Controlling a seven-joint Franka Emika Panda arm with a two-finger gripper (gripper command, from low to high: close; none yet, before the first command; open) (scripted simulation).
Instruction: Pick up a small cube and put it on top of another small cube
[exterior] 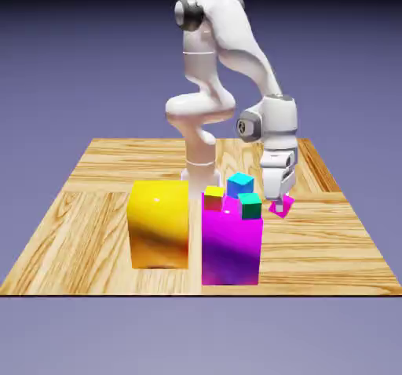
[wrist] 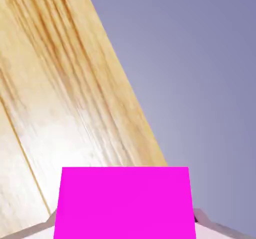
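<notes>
In the exterior view the jaws (exterior: 279, 202) are clenched on the small cube (exterior: 282, 205), which sits tilted just off the wooden bench (exterior: 330, 240), to the right of the large magenta block (exterior: 231, 244); that block carries a teal cube (exterior: 250, 205), a blue cube (exterior: 239, 183) and a yellow-topped red cube (exterior: 213, 198). In the hand view the small cube (wrist: 125, 203) fills the bottom between the fingertips (wrist: 202, 218), bench (wrist: 55, 93) and backdrop beyond. The tilted grip could mean a crooked landing and a toppled cube, and the crowded block top invites a knock.

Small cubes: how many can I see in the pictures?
4. The small cube is between the fingers of the gripper; yellow-topped, blue and green cubes are by the purple block. Others may be hidden.
</notes>
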